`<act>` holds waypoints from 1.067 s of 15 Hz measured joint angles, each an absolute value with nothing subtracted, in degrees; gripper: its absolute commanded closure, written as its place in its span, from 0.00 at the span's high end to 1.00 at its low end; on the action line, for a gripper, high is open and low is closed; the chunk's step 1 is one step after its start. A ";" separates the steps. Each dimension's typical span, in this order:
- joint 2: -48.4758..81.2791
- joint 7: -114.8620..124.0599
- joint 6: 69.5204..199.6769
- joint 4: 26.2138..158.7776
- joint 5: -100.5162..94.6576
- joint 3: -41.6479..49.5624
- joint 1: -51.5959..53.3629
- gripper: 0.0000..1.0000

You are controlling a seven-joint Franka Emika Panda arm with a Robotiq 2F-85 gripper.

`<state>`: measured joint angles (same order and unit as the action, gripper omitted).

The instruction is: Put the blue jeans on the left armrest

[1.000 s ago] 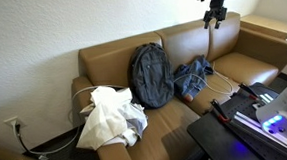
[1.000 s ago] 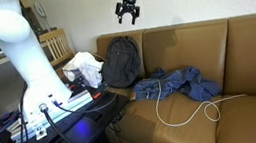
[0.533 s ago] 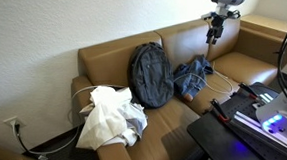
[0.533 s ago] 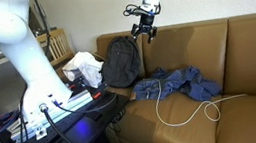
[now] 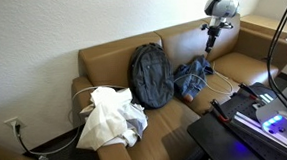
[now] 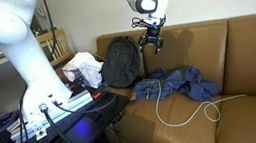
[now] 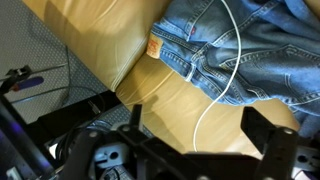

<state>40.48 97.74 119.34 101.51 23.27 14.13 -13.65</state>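
Jeans (image 5: pixel 192 80) lie crumpled on the couch (image 5: pixel 112 54) seat, just right of the upright backpack (image 5: pixel 150 75). A white cable (image 6: pixel 189 111) trails across them and onto the near cushion. The gripper (image 6: pixel 151 44) hangs above the jeans near the backrest, its fingers (image 7: pixel 268 135) spread wide and holding nothing. A white cloth (image 5: pixel 110 116) is heaped on the left armrest.

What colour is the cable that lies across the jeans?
The cable is white, clearest in the wrist view over the jeans.

White, rounded arm (image 6: pixel 21 41); black hand (image 6: pixel 152 45) with 2 dark fingers (image 7: pixel 268 148)
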 measured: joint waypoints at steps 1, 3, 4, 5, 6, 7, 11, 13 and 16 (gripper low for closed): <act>43.86 99.52 120.82 99.89 24.61 14.14 -14.30 1.00; 50.67 103.13 123.76 96.39 27.01 14.12 -15.84 1.00; 53.87 105.21 124.65 94.49 27.89 14.13 -16.69 1.00; 56.66 107.52 124.76 92.60 28.46 14.12 -17.50 1.00; 58.88 109.05 124.75 90.91 28.69 14.12 -18.13 1.00; 60.32 109.80 124.73 89.67 28.77 14.11 -18.54 1.00; 60.99 110.88 124.56 88.15 28.60 14.01 -18.63 1.00; 61.80 114.23 124.68 87.57 29.90 13.72 -18.90 1.00; 65.68 120.66 125.81 84.76 33.77 12.32 -20.19 1.00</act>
